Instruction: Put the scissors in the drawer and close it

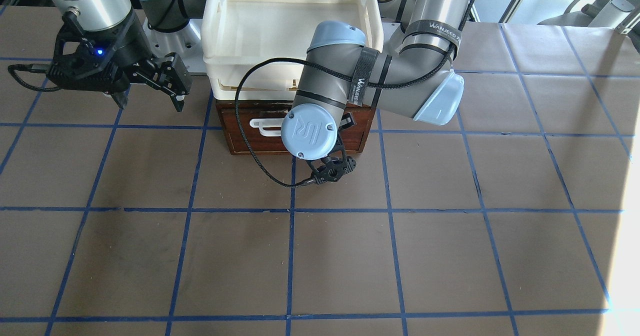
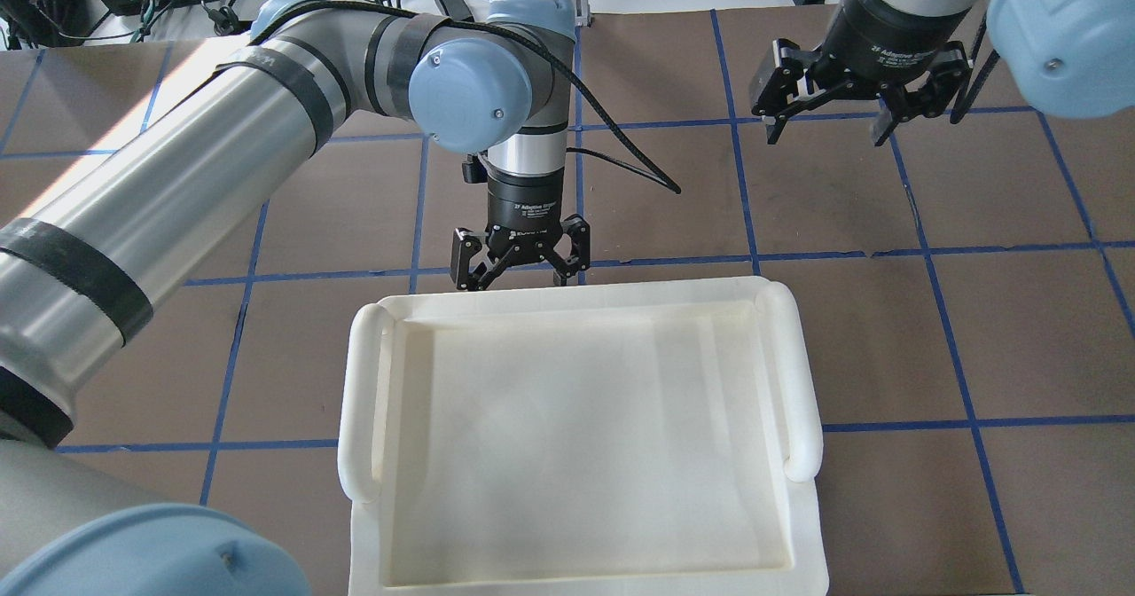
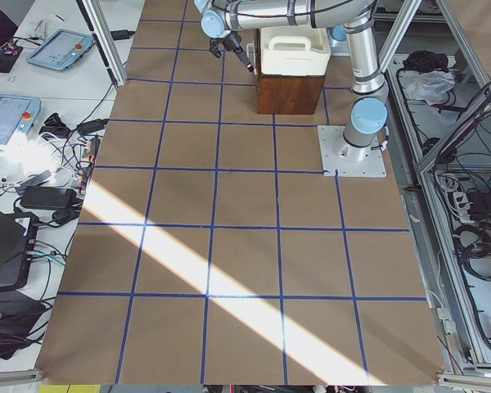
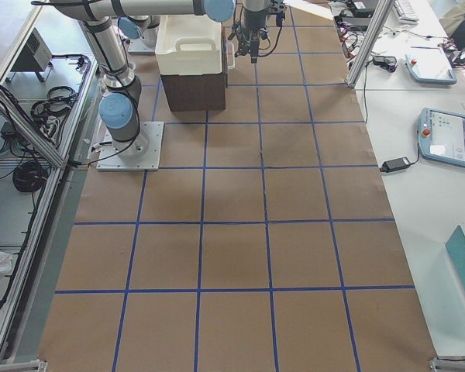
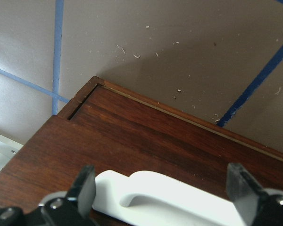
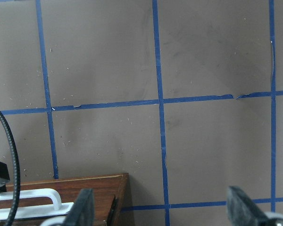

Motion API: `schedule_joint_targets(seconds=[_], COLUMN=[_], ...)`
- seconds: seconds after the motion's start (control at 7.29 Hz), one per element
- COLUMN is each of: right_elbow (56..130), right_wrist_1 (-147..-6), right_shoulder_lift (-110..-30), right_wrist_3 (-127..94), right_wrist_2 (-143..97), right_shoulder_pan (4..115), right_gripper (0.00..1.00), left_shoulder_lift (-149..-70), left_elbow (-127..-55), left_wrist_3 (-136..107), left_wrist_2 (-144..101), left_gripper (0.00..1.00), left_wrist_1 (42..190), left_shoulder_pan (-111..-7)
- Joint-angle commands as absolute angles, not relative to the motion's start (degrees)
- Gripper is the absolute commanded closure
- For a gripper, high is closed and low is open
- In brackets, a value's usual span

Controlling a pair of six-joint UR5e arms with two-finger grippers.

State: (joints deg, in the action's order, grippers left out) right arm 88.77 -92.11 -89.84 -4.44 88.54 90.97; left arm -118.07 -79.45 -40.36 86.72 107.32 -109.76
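Note:
The drawer's dark reddish-brown front (image 1: 240, 133) with its white bar handle (image 1: 262, 126) sits flush in the wooden box, shut. The scissors show in no view. My left gripper (image 2: 517, 278) is open and empty just in front of the drawer. In the left wrist view its fingertips (image 5: 87, 186) straddle the white handle (image 5: 174, 190) without touching it, above the drawer front (image 5: 132, 136). My right gripper (image 2: 826, 128) is open and empty, hovering over the table off to the drawer's side (image 1: 150, 101). The right wrist view catches the drawer's corner (image 6: 85, 186).
A cream-white plastic tray (image 2: 567, 299) stands on top of the wooden box (image 1: 215, 21). A black cable (image 1: 250, 141) hangs from the left wrist across the drawer front. Brown table paper with blue tape lines (image 1: 320, 256) lies all around.

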Motion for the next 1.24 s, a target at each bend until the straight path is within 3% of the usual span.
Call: schedule_joint_targets(seconds=[0.0,0.69,1.1], right_elbow=[88.77,88.77,88.77], right_wrist_1=[-92.11,-92.11,-92.11], right_shoulder_lift=[-89.83,-89.82,-89.91], right_wrist_3=[-4.39,-4.4,-4.39], right_wrist_2=[88.51,88.59,88.59], right_shoulder_pan=[90.97,90.97,90.97], right_gripper=[0.0,0.0,0.0], left_shoulder_lift=[-118.04,-117.87,-116.72], left_elbow=[-79.45,-78.49,-77.26], left_wrist_3=[-40.43,-39.82,-36.33], left_wrist_2=[86.75,87.8,87.19], left_gripper=[0.0,0.0,0.0], left_wrist_1=[108.89,107.85,93.32], left_shoulder_pan=[-110.04,-109.17,-104.61])
